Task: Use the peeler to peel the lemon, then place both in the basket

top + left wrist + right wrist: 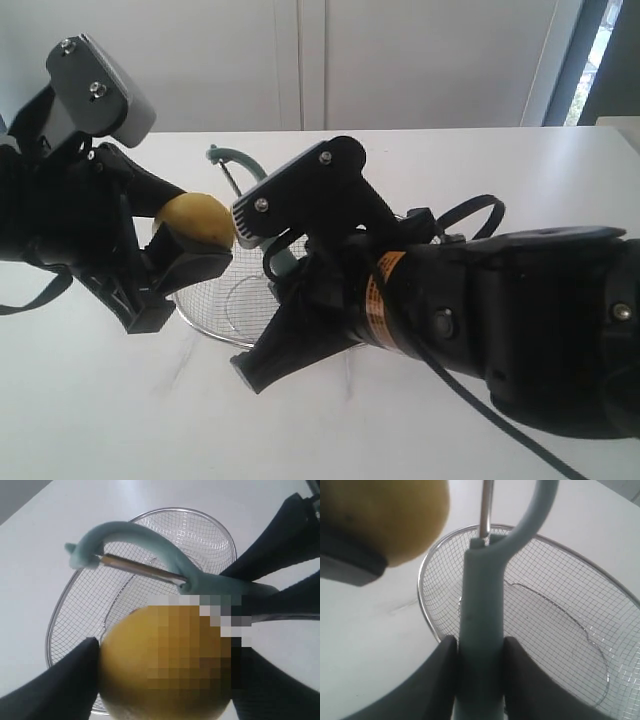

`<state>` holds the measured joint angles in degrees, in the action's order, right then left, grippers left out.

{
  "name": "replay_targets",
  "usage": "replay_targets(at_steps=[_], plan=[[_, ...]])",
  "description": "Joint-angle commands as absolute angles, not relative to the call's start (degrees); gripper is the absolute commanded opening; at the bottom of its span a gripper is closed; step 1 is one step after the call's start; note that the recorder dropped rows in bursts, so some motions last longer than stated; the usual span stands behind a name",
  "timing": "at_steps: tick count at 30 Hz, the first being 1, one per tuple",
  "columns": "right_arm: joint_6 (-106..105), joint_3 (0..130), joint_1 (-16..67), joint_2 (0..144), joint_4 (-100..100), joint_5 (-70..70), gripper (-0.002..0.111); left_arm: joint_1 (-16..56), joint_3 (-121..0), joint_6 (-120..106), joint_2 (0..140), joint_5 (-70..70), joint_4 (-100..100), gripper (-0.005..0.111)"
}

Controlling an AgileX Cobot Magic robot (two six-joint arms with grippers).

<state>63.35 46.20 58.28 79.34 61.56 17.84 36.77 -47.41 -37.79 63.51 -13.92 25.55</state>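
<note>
Small round yellow lemon (197,218), held raised near the rim of the wide silver wire-mesh basket (205,322), clamped in the left gripper (182,238) with the jaws closed onto its skin. Pale teal straight plastic peeler (480,615), handle pinched tight in the right gripper (480,680), metal blade poised just beside the fruit. Contact cannot be confirmed, since the left wrist view is partly blocked out there. Both hang over the white table (90,400). Risk: the smooth skin may let the lemon twist or slip free under blade pressure. Alternatively, the blade may skid off the curve and strike the left gripper.
</note>
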Motion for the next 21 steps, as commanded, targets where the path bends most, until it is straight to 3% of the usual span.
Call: replay_targets(at_steps=[1, 21], plan=[[63.2, 46.8, 58.9, 78.8, 61.2, 17.6, 0.000, 36.7, -47.3, -37.9, 62.8, -13.0, 26.1, 0.000], [63.2, 46.8, 61.1, 78.8, 60.9, 18.0, 0.000, 36.7, -46.0, -37.9, 62.8, -9.9, 25.0, 0.000]])
